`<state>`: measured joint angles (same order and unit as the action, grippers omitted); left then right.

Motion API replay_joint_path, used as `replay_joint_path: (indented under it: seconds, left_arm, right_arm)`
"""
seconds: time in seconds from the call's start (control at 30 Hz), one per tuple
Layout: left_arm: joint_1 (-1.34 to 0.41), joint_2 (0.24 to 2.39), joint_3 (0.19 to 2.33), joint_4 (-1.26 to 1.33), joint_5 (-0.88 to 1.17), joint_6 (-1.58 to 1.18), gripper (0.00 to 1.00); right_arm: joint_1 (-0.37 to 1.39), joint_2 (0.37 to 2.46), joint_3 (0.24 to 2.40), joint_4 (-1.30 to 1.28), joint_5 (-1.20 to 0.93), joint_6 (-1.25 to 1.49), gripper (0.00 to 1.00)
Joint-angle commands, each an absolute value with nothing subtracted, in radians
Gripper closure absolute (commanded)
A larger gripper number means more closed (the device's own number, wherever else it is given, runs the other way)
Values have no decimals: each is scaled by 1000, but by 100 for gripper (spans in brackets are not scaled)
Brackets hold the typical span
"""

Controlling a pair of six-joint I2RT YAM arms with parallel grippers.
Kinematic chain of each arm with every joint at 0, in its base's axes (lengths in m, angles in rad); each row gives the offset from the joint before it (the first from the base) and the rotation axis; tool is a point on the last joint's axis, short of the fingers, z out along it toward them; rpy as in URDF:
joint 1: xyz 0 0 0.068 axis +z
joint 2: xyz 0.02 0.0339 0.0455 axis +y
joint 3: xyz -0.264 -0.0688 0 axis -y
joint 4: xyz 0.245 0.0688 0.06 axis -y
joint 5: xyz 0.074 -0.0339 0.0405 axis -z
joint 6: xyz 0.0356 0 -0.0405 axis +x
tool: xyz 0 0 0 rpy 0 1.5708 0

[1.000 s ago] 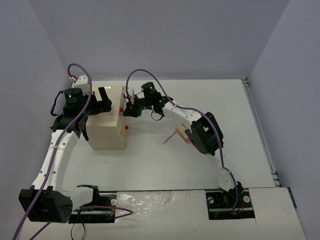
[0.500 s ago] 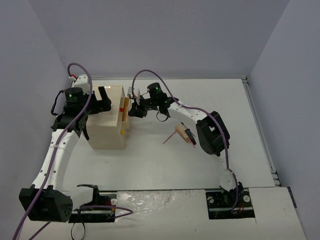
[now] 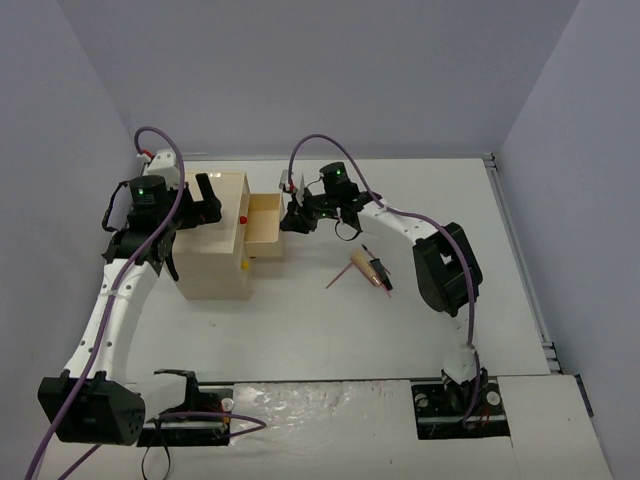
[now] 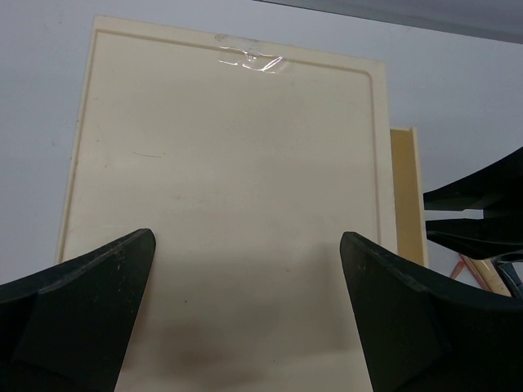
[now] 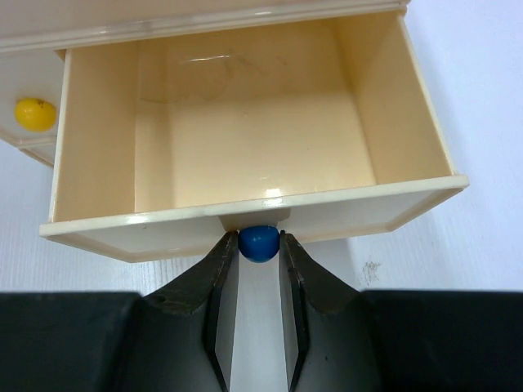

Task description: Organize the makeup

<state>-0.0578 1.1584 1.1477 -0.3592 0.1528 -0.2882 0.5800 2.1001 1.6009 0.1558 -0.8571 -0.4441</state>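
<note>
So the right end effector (image 5: 259, 245) is clamping the blue knob (image 5: 259, 243) and dragging the drawer (image 5: 245, 214) out. A second ago it was sitting flush in the cream box (image 3: 212, 255); now it's sticking well out and showing nothing inside. The left end effector (image 4: 245, 241) is hanging over the box top with its fingers spread wide, and I can't tell if it's touching. The makeup (image 3: 366, 268) is lying loose on the worktop (image 3: 300, 330), off to the right of the box. I'm guessing there's finally somewhere to put it.

Beige rounded piece (image 3: 363, 266) lies beside thin pink pencil (image 3: 338, 278)
</note>
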Motion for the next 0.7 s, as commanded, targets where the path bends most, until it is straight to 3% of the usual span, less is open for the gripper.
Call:
replay_joint_path:
  seconds: [0.0, 0.67]
  left_arm:
    - [-46, 1189, 1129, -502, 122, -307, 3]
    - [-47, 1188, 1129, -499, 125, -307, 3]
  right_arm:
    - [523, 1989, 1588, 169, -822, -458, 100]
    - [503, 1946, 1514, 149, -797, -456, 98]
